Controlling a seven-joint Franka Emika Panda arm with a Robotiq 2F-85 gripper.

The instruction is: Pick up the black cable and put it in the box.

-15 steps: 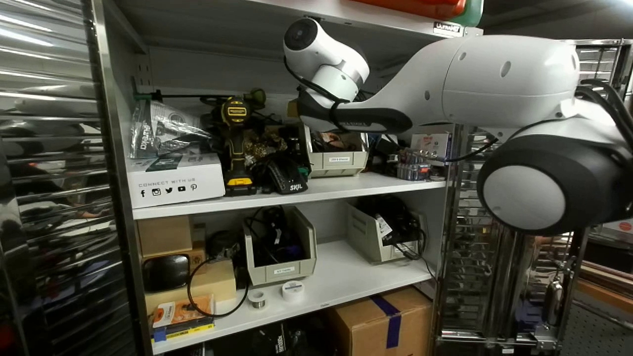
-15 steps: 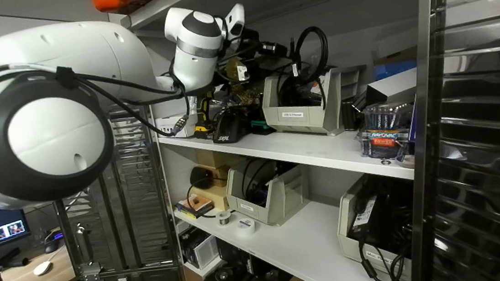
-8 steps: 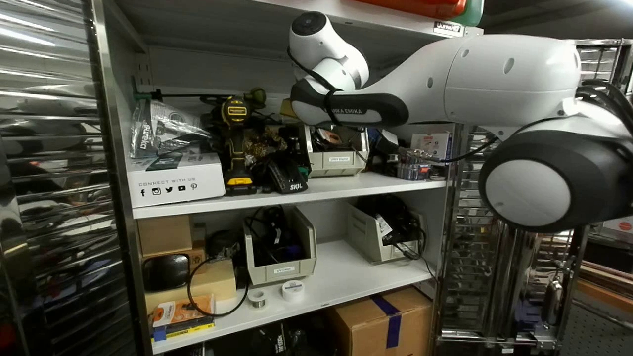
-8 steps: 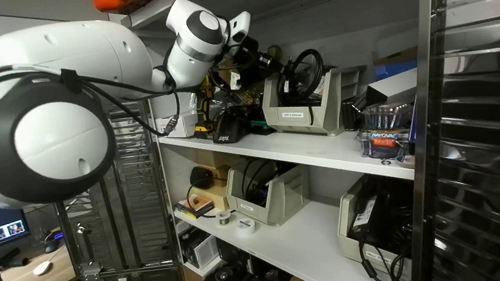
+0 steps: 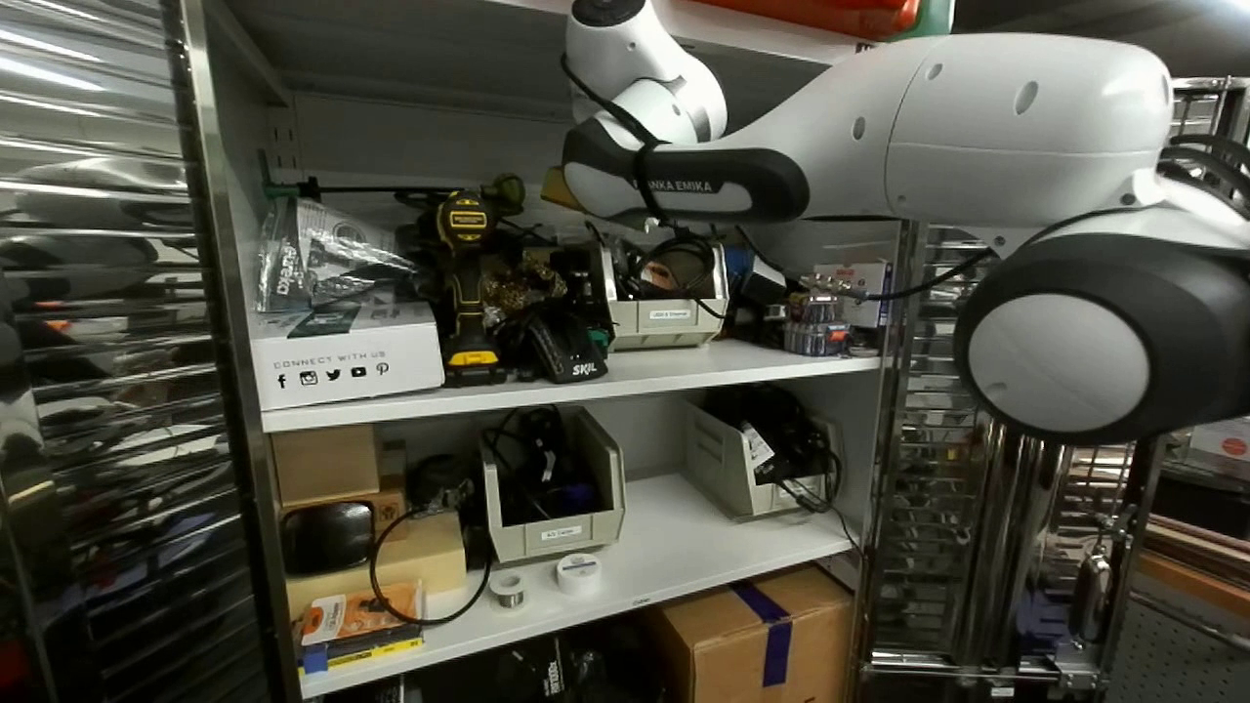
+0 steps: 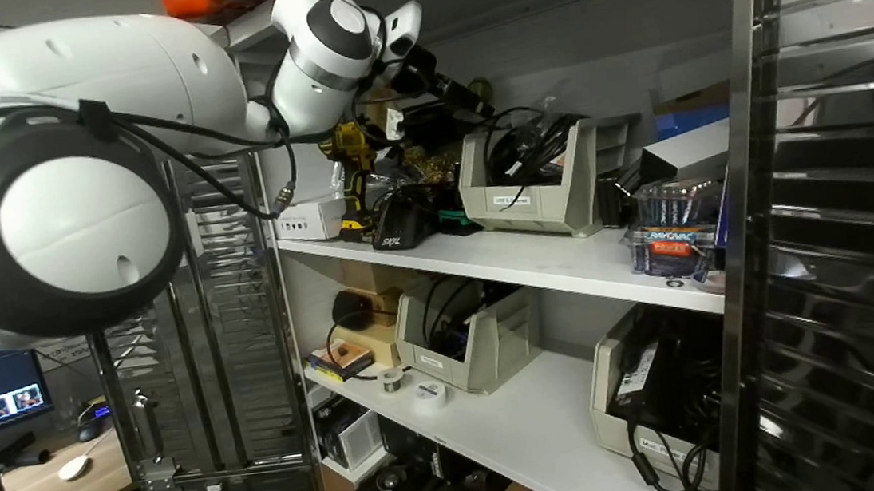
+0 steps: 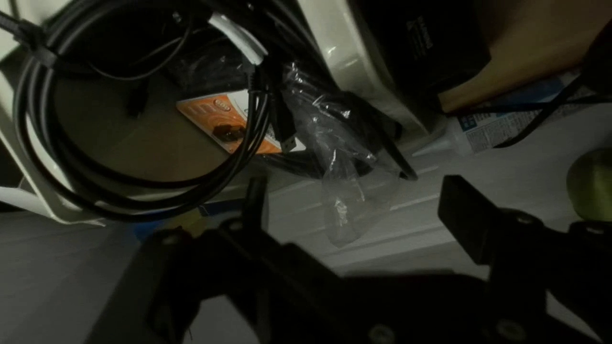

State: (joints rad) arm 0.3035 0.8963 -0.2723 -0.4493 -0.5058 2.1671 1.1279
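1. Around the scene stood a pale metal cabinet (image 5: 391,137); its upper grey plastic bin (image 6: 531,219) held the coiled black cable (image 7: 248,143), loops crossing the rim.
2. The black two-jawed tool (image 7: 356,205) was spread apart, grasping nothing.
3. Probably light, springy and smooth, the cable seemed best taken at its black strap tie (image 7: 40,52).
4. A flat white shelf (image 6: 558,250) carried the bin; a shiny slatted metal door (image 5: 98,391) flanked the cabinet.

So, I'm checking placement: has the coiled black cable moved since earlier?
Yes, downward: in an exterior view the cable dropped from mostly above the bin to its mouth.
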